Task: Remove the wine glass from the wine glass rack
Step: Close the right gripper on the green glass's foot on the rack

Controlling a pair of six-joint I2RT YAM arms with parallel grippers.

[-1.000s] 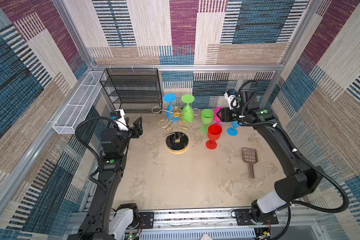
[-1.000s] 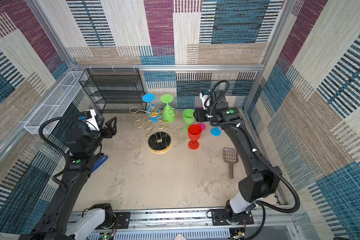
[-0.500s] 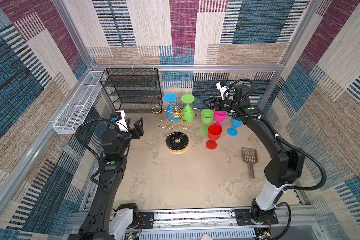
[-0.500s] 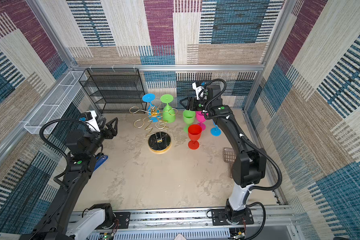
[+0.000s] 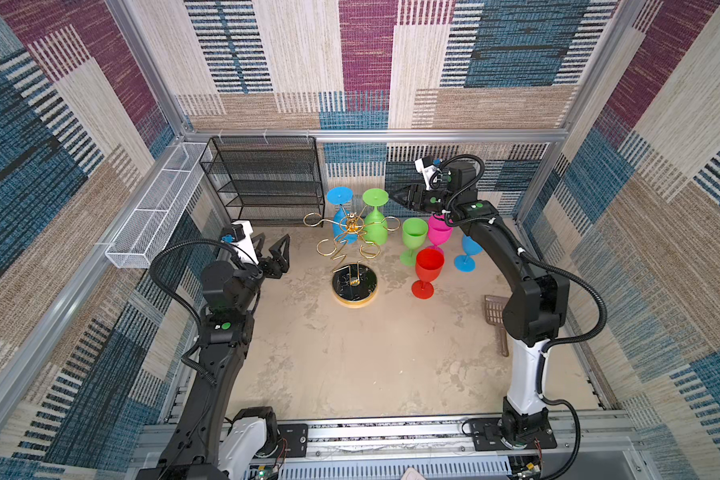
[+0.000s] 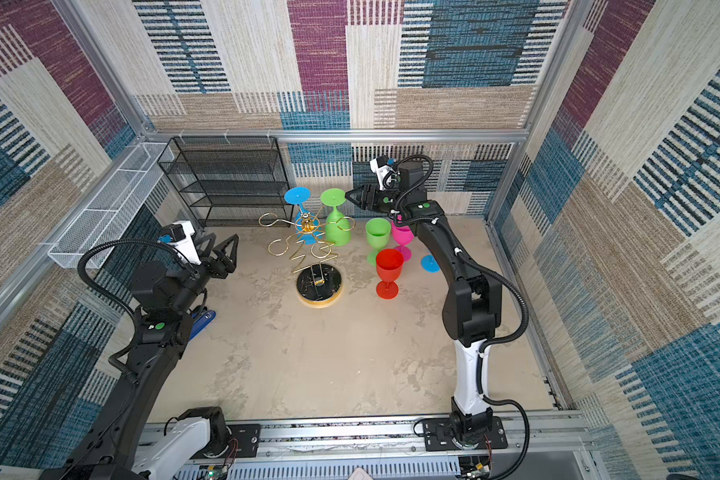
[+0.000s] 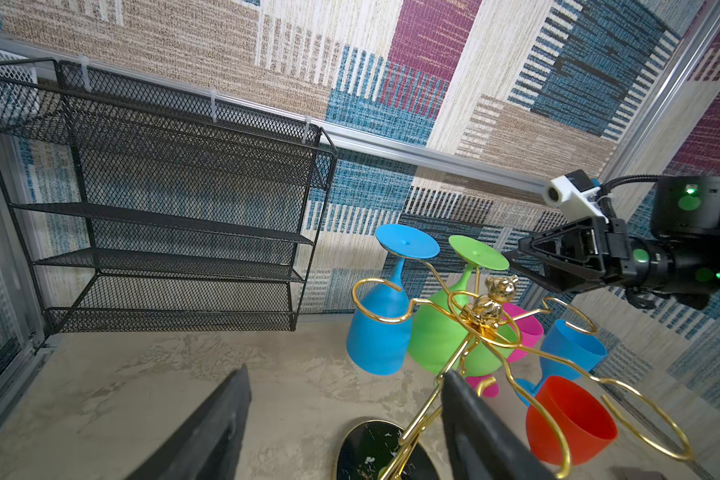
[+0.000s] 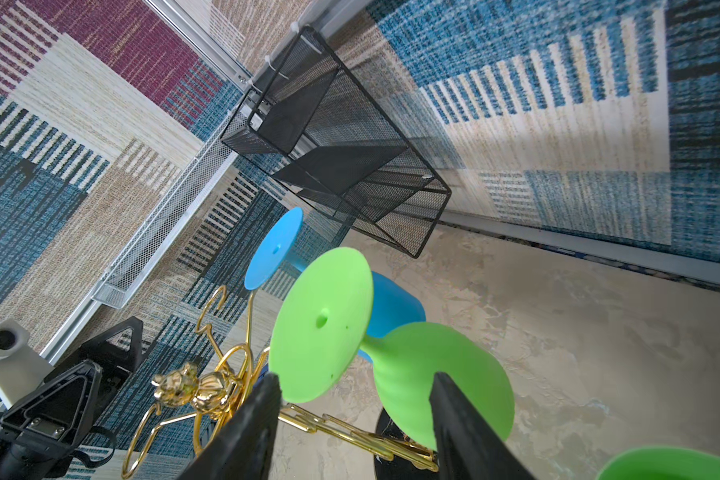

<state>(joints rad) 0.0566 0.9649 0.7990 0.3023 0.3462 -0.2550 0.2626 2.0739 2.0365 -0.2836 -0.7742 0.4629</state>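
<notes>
Against the far wall I see a black wire-mesh shelf unit [image 5: 262, 183] on the mottled beige tabletop [image 5: 350, 365]. Just left of it, a long white mesh basket [image 5: 154, 208] runs along the left wall, raised off the surface. A brown slotted plastic scoop [image 5: 493, 309] lies near the right edge, and a dark blue plastic piece [image 6: 200, 325], mostly hidden, lies near the left.

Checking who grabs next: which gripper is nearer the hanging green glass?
Right. The right gripper hovers beside the foot of the hanging green glass; the left gripper sits left of the rack.
</notes>
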